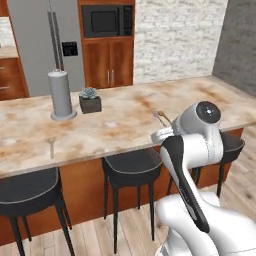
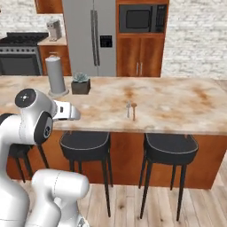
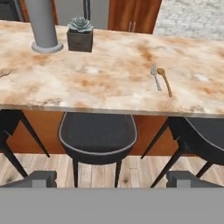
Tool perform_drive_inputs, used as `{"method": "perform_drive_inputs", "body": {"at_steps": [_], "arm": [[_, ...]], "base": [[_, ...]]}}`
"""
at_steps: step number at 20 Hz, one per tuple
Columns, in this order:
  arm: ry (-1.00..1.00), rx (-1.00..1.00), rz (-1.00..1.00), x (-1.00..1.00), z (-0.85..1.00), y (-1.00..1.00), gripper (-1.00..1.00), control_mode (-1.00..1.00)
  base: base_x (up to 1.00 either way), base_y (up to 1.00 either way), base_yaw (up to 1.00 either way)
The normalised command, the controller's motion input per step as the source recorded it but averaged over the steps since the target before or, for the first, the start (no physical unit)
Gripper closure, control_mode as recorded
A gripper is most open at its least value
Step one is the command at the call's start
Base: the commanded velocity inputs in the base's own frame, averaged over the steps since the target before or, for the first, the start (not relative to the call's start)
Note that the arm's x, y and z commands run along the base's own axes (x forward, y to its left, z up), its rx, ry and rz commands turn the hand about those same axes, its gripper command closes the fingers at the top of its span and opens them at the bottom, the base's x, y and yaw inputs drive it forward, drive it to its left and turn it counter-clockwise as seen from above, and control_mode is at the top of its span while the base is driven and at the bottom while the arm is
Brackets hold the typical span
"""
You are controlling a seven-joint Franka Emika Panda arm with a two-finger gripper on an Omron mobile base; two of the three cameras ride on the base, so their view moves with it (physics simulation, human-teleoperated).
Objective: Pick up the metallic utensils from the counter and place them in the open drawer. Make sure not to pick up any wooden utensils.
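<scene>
Fingertips first: the gripper (image 3: pixel 112 178) shows as two dark tips at the bottom of the hand view, spread wide apart with nothing between them, hanging out over the floor short of the worktop's near edge. Just beyond them sits a black stool (image 3: pixel 97 136), tucked under the overhang, with a second stool (image 3: pixel 203 138) cut off at the right edge.

Up on the worktop (image 3: pixel 100 83), ahead and to the right of the gripper in the hand view, a slim silver-grey fork (image 3: pixel 155 78) lies beside a tan wooden spoon (image 3: pixel 165 81); the two are so close that it is hard to say whether they touch. In the left base view the arm covers only the near ends of that pair. At the hand view's left edge, a pale utensil (image 3: pixel 4 72) is cut off, and its kind cannot be made out. A small grey utensil (image 1: pixel 51 148) lies near the worktop's front edge in the left base view, too blurred to name.

Farther back stand a potted succulent (image 3: pixel 80 33) and, just left of it, a grey cylinder (image 3: pixel 43 25) on a round base, its top cropped.
</scene>
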Motion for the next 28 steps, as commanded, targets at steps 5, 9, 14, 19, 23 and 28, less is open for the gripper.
{"method": "perform_drive_inputs", "body": {"at_steps": [5,9,14,19,23,28], "arm": [[0.00,0.00,0.00,0.00,0.00,0.00,-1.00,1.00],[0.00,0.00,0.00,0.00,0.00,0.00,-1.00,1.00],[0.00,0.00,0.00,0.00,0.00,0.00,-1.00,1.00],[0.00,0.00,0.00,0.00,0.00,0.00,-1.00,1.00],[0.00,0.00,0.00,0.00,0.00,0.00,-1.00,1.00],[0.00,0.00,0.00,0.00,0.00,0.00,-1.00,1.00]], "base": [[0.18,-1.00,0.31],[0.19,-0.82,0.13],[0.49,-0.12,0.00],[0.78,0.05,0.00],[0.69,0.00,0.00],[0.68,0.00,0.00]]}}
